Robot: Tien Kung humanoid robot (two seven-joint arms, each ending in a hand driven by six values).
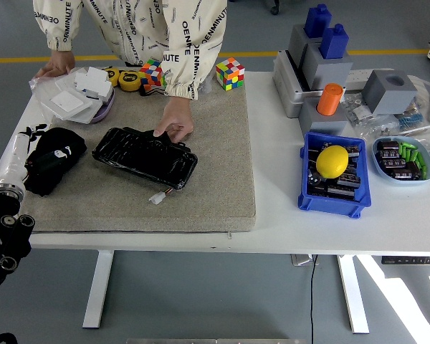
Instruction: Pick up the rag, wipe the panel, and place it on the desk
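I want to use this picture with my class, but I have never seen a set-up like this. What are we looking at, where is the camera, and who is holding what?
There is one picture, taken from a camera high on a humanoid robot, looking down over a white table. The black machinery at the lower left is the robot's left arm, reaching in over the table's edge; its right arm is out of view. Nothing is held by the robot.

On a grey mat lie a black rag and a glossy black panel. A person stands on the far side, one hand resting on the panel's far edge, the other on a bag of white parts. Also there: two puzzle cubes, and a blue bin with a yellow lemon.
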